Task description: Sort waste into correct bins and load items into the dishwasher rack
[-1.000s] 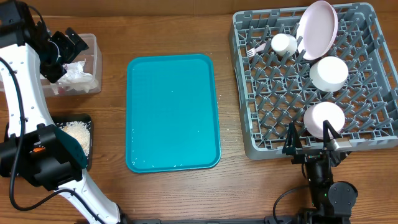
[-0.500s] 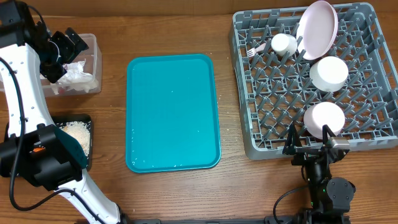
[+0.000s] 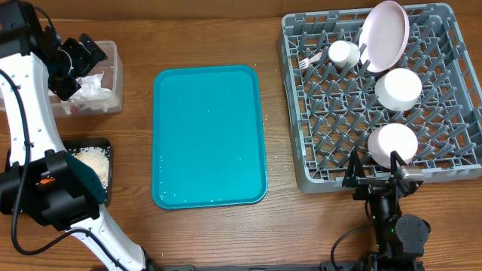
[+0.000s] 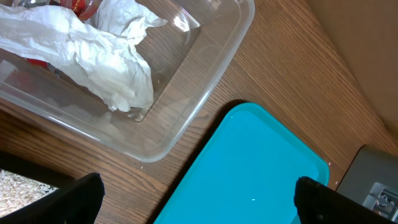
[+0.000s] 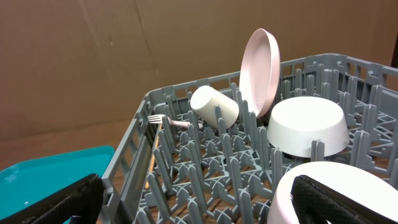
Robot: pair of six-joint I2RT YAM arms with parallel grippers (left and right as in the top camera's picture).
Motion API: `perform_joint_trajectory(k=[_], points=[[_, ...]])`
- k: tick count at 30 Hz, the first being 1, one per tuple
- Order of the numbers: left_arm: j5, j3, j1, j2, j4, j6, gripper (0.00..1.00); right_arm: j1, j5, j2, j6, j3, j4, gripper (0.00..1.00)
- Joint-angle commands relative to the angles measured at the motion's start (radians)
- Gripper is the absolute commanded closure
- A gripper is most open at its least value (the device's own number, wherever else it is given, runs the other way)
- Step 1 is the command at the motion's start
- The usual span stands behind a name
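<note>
Left gripper (image 3: 75,66) hangs over the clear plastic tub (image 3: 114,53) at the far left, its jaws spread wide and gripping nothing. Crumpled white napkins (image 4: 106,62) and a red-and-white wrapper (image 4: 84,6) lie inside the tub. Nearer, the black tray (image 3: 107,143) holds pale crumbs (image 3: 92,162). The teal tray (image 3: 209,135) lies mid-table (image 3: 135,113). On the right, the grey dishwasher rack (image 3: 316,150) holds a fork (image 3: 309,60), a cup (image 3: 344,54) tipped on its side, an upright plate (image 3: 384,34) at the far edge, and two upturned bowls, one farther (image 3: 398,89) and one nearer (image 3: 392,143). The right gripper (image 3: 375,172) hovers at the rack's near edge, just beside the nearer bowl, jaws wide and empty.
</note>
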Motion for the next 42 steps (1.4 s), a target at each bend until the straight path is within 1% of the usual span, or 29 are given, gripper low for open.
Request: perform_joint_trajectory(k=[1, 28, 33, 37, 42], points=[[-0.006, 0.017, -0.002, -0.028, 0.003, -0.01, 0.0, -0.003, 0.013, -0.01, -0.004, -0.011, 0.004, 0.0], [-0.005, 0.017, -0.009, -0.031, 0.003, -0.01, 0.0, -0.003, 0.014, -0.01, -0.004, -0.01, 0.004, 0.0], [-0.006, 0.008, -0.065, -0.099, 0.003, -0.01, 0.0, -0.003, 0.013, -0.01, -0.004, -0.01, 0.004, 0.0], [-0.006, -0.025, -0.153, -0.18, 0.003, -0.01, 0.0, -0.003, 0.013, -0.01, -0.004, -0.01, 0.004, 0.0], [-0.006, -0.14, -0.232, -0.283, 0.004, -0.01, 0.0, -0.003, 0.013, -0.01, -0.004, -0.01, 0.004, 0.0]])
